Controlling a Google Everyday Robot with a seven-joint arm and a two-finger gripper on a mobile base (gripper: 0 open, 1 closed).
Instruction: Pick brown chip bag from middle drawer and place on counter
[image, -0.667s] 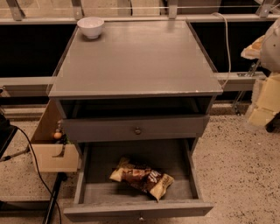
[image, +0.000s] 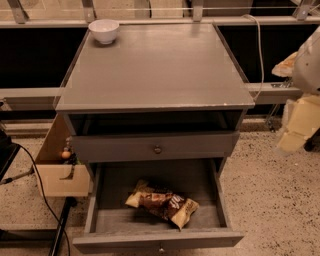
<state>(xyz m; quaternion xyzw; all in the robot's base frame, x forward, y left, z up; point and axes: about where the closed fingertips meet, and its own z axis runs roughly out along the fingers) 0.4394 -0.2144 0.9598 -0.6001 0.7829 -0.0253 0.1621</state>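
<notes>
Claw (image: 299, 125) lower, beyond right counter (image: 155, 65) edge

Beyond the right edge of the counter (image: 160, 70), the gripper (image: 298, 125) is an indistinct pale shape cut off by the frame, and the front of the middle drawer (image: 220, 200) is cropped below.

We are in a lab or test space, not a home: a lone grey cabinet (image: 125, 147) stands on a speckled floor (image: 270, 200) among pale metal rails (image: 30, 95), a loose cable (image: 260, 50) hangs behind, and the robot's gripper (image: 300, 122) hangs at the right edge, beside the cabinet.
</notes>
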